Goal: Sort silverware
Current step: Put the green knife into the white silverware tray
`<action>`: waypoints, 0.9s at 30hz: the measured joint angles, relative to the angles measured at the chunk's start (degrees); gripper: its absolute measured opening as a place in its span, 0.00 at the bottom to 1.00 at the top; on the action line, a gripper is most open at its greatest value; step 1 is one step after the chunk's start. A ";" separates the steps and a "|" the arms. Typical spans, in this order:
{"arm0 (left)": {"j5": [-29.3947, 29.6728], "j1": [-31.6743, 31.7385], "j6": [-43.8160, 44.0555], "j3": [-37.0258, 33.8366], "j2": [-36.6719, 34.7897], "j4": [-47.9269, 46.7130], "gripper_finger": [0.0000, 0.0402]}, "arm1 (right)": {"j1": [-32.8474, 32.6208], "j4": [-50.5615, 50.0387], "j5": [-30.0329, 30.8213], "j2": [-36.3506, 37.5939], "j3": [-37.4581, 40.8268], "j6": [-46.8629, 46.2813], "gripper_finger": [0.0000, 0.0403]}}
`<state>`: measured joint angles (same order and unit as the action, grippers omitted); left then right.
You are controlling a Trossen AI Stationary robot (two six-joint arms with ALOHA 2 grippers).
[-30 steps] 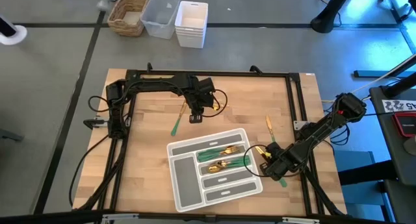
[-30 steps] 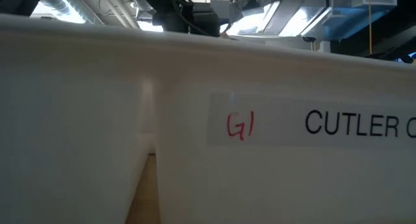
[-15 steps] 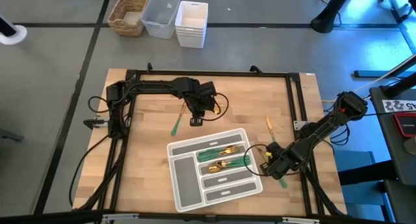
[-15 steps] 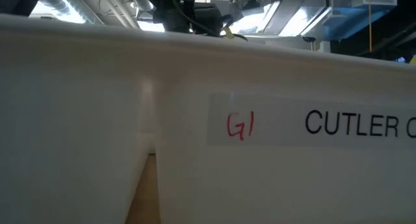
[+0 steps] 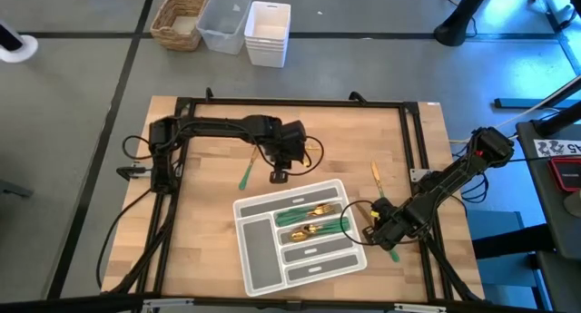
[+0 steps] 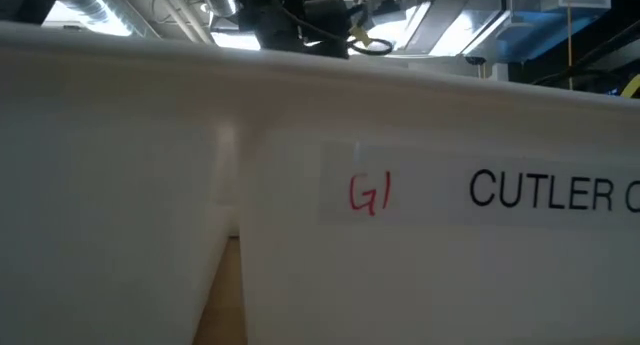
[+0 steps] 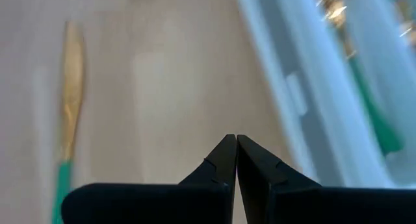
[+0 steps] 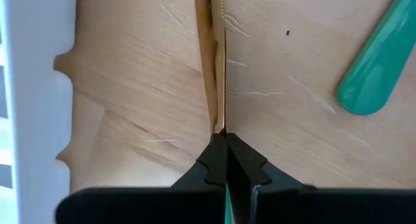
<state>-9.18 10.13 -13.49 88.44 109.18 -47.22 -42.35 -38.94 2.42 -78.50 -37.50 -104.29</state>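
Left tool (image 5: 280,175) positioned at frame centre of the high view, just above the upper edge of the grey compartmented plastic tray (image 5: 257,263), fingers (image 7: 224,160) pressed tip to tip with nothing between them. Right tool (image 5: 373,224) placed low at centre right, just beside the tray's right edge, fingers (image 8: 242,160) clamped on a thin gold metal blade (image 8: 212,62) seen edge-on over the wooden worktop (image 5: 204,218); type of utensil not determinable. Green handle end (image 8: 376,63) lying on the worktop near that blade, at the upper right of the right wrist view. Loose green-handled gold knife (image 5: 247,165) resting on the worktop left of the left tool, also visible at the left of the left wrist view (image 7: 69,113). Second loose green-handled gold utensil (image 5: 376,180) lying right of the tray, above the right tool. Sorted green-handled gold silverware (image 5: 309,220) in the tray's second and third long compartments from the top. White wall lettered "CUTLER" (image 6: 545,190) filling the low view.
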 joint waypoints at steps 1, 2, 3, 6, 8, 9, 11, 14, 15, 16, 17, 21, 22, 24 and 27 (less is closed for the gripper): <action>-1.02 -0.72 0.21 0.00 0.06 1.17 0.01 | 0.00 0.00 0.00 0.00 0.00 0.01 0.00; -2.23 -1.50 0.22 -0.01 0.08 2.39 0.01 | 0.00 0.00 0.00 0.00 0.00 0.00 0.00; -3.42 -2.38 0.15 -0.04 0.28 4.33 0.01 | 0.00 0.00 0.00 0.02 0.00 0.00 0.00; -4.80 -5.17 0.56 -0.90 0.79 12.43 0.01 | 0.00 0.09 0.00 0.02 0.00 0.00 0.00; -4.87 -6.85 0.58 -2.46 1.36 20.08 0.01 | 0.00 0.12 0.00 0.02 0.00 0.01 0.00; -4.84 -7.48 0.60 -3.38 1.51 23.66 0.01 | 0.00 0.17 0.00 0.02 0.00 0.02 0.00; -4.84 -8.57 0.81 -4.92 1.91 27.91 0.01 | 0.00 0.24 0.00 0.04 0.00 0.02 0.00; -4.86 -9.84 2.48 -5.78 2.25 33.10 0.01 | 0.00 0.47 0.00 0.04 0.00 0.02 0.00; -4.94 -10.25 2.99 -5.89 2.29 34.12 0.01 | 0.00 0.58 0.00 0.04 0.00 0.02 0.00; -5.26 -10.75 3.33 -5.98 2.60 36.33 0.01 | 0.00 0.70 0.00 0.04 0.00 0.02 0.00; -5.82 -11.32 3.55 -6.34 2.79 38.05 0.01 | 0.00 0.64 0.00 0.04 0.00 0.02 0.00; -7.38 -13.86 1.99 -7.60 3.62 40.38 0.01 | 0.00 0.55 0.09 0.04 0.00 0.02 0.00; -7.40 -14.34 1.31 -7.81 3.65 39.97 0.01 | 0.00 0.55 0.09 0.04 0.00 0.02 0.00; -7.46 -15.19 1.06 -7.83 3.67 40.02 0.01 | 0.00 0.61 0.09 0.04 -0.02 0.02 0.00; -7.37 -15.44 1.08 -7.76 3.65 39.46 0.01 | 0.00 0.66 0.11 0.04 -0.02 0.02 0.00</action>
<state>-16.55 -5.31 -12.40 80.68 112.84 -7.76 -42.35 -38.28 2.52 -78.46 -37.52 -104.27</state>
